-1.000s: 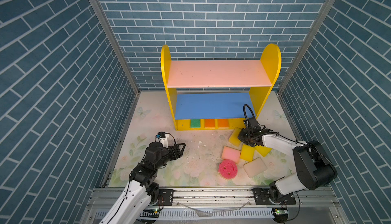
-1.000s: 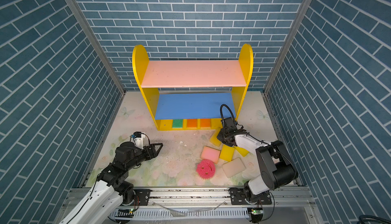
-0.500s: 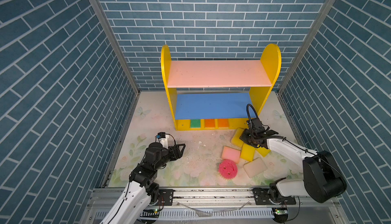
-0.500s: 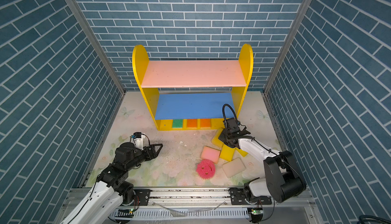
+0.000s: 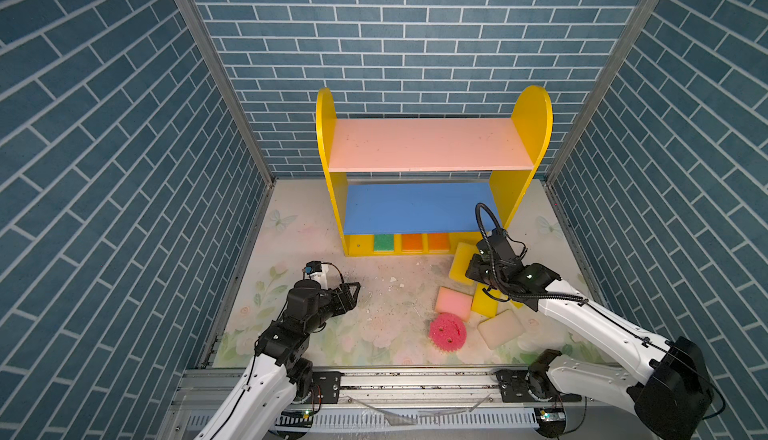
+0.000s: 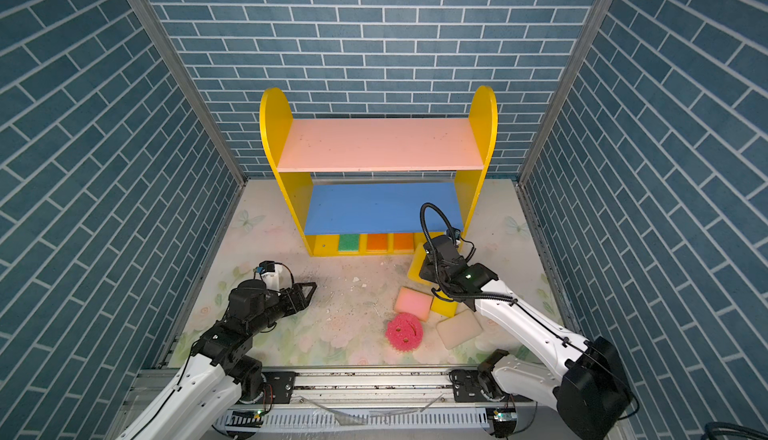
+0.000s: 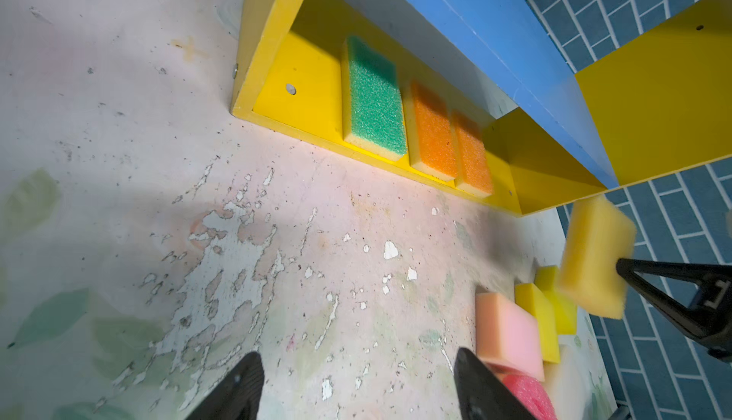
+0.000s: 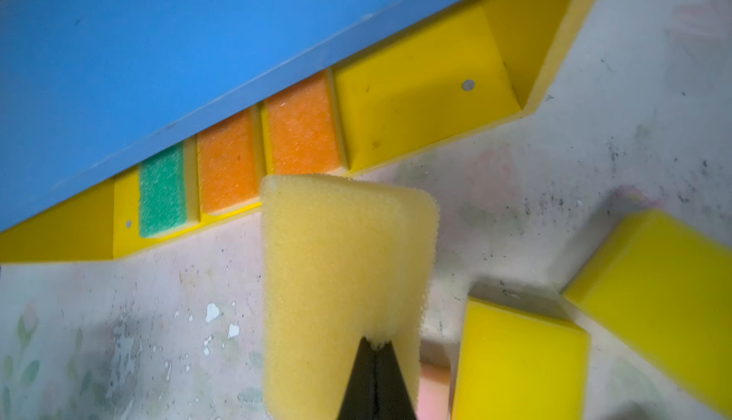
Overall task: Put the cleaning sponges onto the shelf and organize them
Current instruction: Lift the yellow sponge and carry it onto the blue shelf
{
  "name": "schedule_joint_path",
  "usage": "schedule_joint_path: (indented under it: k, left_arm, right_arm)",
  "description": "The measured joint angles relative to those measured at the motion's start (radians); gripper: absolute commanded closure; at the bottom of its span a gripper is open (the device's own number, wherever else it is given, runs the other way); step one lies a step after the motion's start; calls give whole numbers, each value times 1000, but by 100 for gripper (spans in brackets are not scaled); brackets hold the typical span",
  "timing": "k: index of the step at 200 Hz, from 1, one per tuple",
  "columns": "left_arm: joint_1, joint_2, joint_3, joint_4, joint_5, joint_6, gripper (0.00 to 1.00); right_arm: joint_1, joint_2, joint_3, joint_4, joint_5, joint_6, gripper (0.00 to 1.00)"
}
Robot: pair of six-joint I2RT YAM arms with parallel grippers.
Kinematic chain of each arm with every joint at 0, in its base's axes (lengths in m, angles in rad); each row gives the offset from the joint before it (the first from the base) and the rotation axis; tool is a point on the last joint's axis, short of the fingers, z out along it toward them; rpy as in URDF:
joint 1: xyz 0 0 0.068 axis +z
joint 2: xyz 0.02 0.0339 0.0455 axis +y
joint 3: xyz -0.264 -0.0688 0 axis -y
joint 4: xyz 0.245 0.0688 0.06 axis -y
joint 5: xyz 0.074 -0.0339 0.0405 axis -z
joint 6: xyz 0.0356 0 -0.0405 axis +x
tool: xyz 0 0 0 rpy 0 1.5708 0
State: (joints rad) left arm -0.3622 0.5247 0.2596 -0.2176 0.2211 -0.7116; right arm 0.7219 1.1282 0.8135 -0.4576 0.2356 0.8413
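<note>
While the left claw [image 7: 356,360] hangs apart above the surface [image 7: 178,140], the right claw [image 8: 376,343] clamps a pale yellow sponge [image 8: 344,259] near the shelf [image 5: 428,155].

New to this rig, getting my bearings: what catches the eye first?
The bright shelf at the back stands out, with one green sponge and two orange sponges on its yellow base. In front of it, the right gripper pinches a yellow sponge; closer to the robot lies a round pink smiley sponge.
</note>
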Motion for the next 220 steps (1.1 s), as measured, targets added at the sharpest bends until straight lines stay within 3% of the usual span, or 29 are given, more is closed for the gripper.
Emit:
schedule_joint_path:
  k: [47,104,220]
  left_arm:
    - [0,36,2,21,-13,-23,23]
    - [0,43,19,21,-12,-39,23]
    - [0,46,32,5,-27,-11,23]
  right_arm:
    - [119,143,203,42,23,-180,100]
    - [130,363,426,159,-13,-345,100]
    - [131,637,691,296,-40,-406,100]
